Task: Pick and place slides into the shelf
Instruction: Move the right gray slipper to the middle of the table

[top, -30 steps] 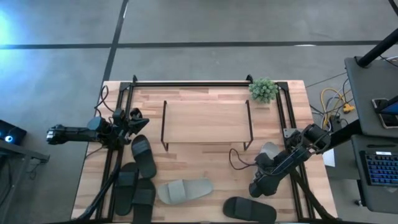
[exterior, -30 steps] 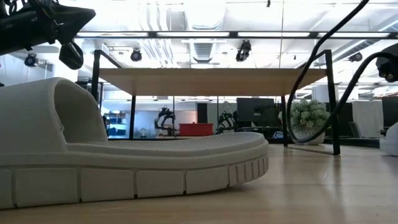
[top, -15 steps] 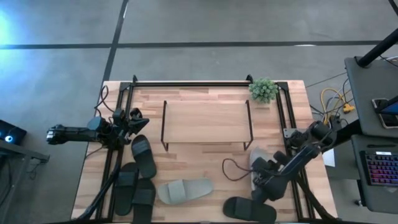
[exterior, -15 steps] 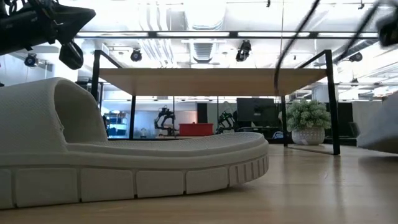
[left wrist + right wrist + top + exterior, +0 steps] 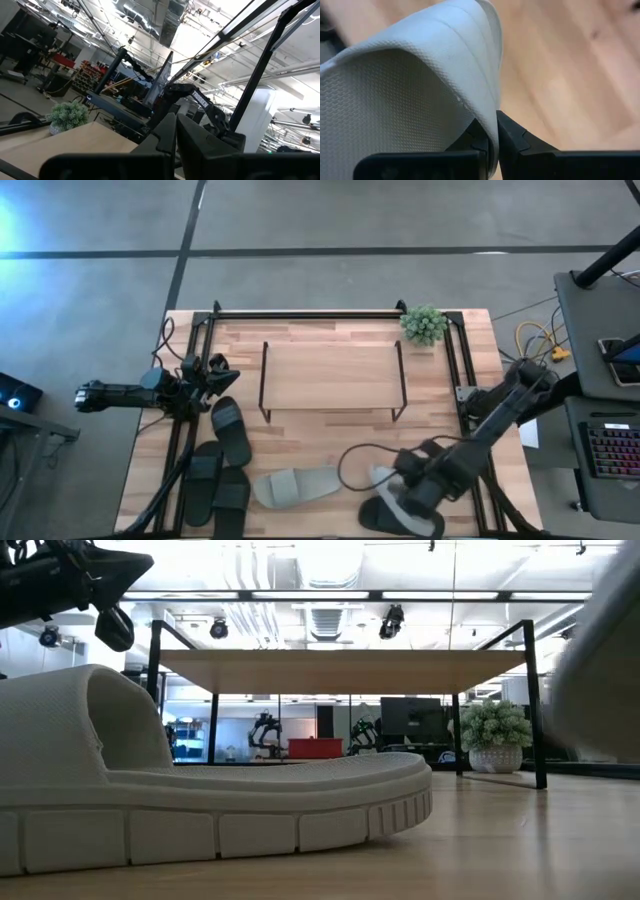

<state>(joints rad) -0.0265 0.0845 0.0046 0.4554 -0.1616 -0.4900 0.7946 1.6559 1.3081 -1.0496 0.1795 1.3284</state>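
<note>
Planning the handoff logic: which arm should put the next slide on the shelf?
Right. The right gripper is already shut on a light grey slide, near the table's front edge. The left gripper holds nothing and waits at the left edge, beside the shelf.

Bare tabletop (image 5: 330, 442) lay open at 6 o'clock of the shelf (image 5: 330, 375), giving clear passage to its front. Farther that way a grey slide (image 5: 297, 486) lay crosswise. Three black slides (image 5: 228, 430) crowded 8 o'clock. The plant (image 5: 423, 324) stood at 2 o'clock. A cable (image 5: 352, 459) possibly trailed across the gap.
</note>
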